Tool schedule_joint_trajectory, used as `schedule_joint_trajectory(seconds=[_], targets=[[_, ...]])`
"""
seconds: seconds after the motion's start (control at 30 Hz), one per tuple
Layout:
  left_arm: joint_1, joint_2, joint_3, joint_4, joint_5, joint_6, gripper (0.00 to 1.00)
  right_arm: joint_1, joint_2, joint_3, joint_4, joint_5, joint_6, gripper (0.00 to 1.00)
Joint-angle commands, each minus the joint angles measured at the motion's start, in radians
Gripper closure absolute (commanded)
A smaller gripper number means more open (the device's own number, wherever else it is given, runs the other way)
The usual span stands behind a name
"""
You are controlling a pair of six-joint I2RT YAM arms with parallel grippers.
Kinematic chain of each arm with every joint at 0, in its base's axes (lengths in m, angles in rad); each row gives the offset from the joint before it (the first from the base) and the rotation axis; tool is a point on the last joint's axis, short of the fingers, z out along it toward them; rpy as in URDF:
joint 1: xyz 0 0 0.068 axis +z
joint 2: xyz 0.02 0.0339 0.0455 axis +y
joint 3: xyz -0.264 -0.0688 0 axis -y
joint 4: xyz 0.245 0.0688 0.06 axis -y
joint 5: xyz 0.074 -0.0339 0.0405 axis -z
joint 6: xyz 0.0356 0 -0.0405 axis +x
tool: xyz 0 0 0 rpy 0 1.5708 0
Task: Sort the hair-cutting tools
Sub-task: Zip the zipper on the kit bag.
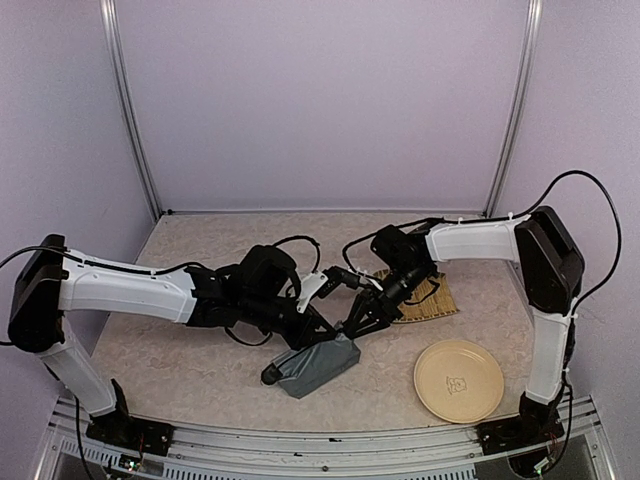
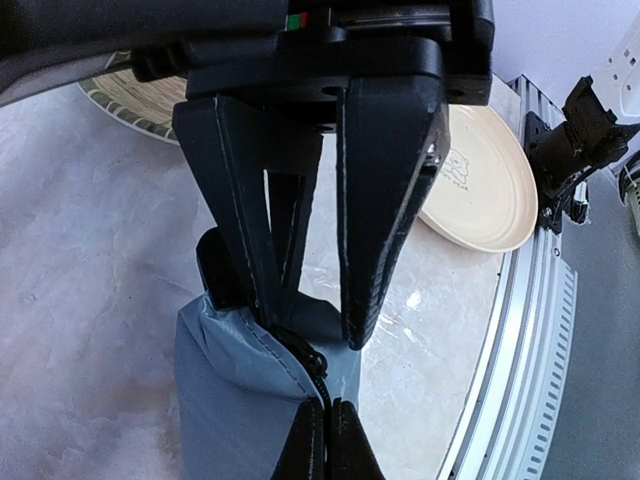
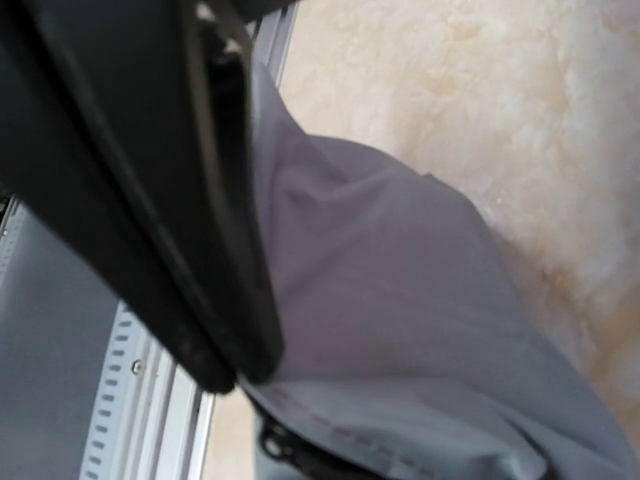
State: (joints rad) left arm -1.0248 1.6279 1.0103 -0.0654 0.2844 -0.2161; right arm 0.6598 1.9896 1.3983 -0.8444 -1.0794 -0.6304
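Marbled table (image 1: pixel 200 370). My left pincer (image 2: pixel 327 432) clenches the floppy pouch (image 2: pixel 230 400) lip, and my right pincer (image 2: pixel 312 325) stands parted just opposite. The pouch's black end tab pokes out beside my left pincer.

Grey-blue pouch (image 1: pixel 318 365) in plain fabric, with a lighter stitched seam and dark zip (image 2: pixel 318 362) along the top edge. Beige desk (image 1: pixel 190 370), mottled cream and pale pink in a marble-like pattern. Pale yellow plate (image 1: pixel 458 380) with a small, faint outline print at the centre. Tan woven mat (image 1: pixel 428 300), finely striped, with a darker border. White shells on left arm (image 1: pixel 120 290) and right arm (image 1: pixel 470 240), with black joints and black cables (image 1: pixel 590 200). Left tool (image 2: pixel 325 440) and right tool (image 2: pixel 308 325), matt black throughout. Silver rail (image 2: pixel 530 330) with rows of small dark slots. Pale lilac walls (image 1: pixel 320 100) and grey metal posts (image 1: pixel 130 110).
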Motion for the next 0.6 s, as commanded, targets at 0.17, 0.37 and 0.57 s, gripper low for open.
schedule_joint_trajectory(seconds=[0.17, 0.37, 0.57], targets=[[-0.02, 0.006, 0.066, 0.004, 0.06, 0.083, 1.0, -0.006, 0.041, 0.041, -0.051, 0.031, 0.011, 0.67], [-0.034, 0.023, 0.108, -0.059, 0.047, 0.155, 1.0, -0.006, 0.101, 0.101, -0.134, -0.031, -0.034, 0.66], [-0.042, 0.061, 0.161, -0.151, -0.026, 0.194, 1.0, -0.002, 0.141, 0.171, -0.28, -0.104, -0.162, 0.72]])
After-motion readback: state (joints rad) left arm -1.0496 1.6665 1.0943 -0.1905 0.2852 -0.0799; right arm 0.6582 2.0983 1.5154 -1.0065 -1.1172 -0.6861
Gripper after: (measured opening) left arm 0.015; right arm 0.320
